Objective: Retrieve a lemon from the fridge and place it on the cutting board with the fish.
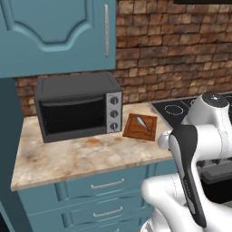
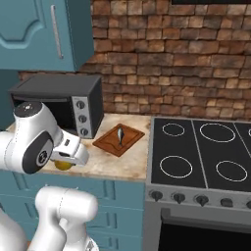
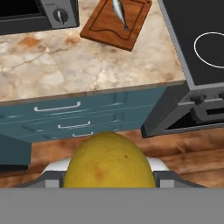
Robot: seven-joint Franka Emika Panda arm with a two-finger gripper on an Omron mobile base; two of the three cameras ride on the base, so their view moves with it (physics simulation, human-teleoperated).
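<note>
My gripper (image 3: 109,177) is shut on the yellow lemon (image 3: 108,162), which bulges large at the bottom of the hand view. In the right base view the lemon (image 2: 62,165) hangs under my hand at the counter's front edge. Beyond it the reddish-brown cutting board (image 3: 103,28) lies on the counter, with the slim silvery fish (image 3: 120,13) on it. The cutting board (image 2: 109,142) and the fish (image 2: 120,135) sit between the toaster oven and the stove, apart from the lemon. From the left I see the board (image 1: 132,130) and the fish (image 1: 142,122). The fridge is out of view.
A dark toaster oven (image 1: 77,108) stands on the marble counter (image 1: 81,154) left of the board. A black stove (image 2: 201,152) borders the counter on the right. Teal drawers (image 3: 65,118) run below and an upper cabinet (image 1: 54,31) hangs above the oven.
</note>
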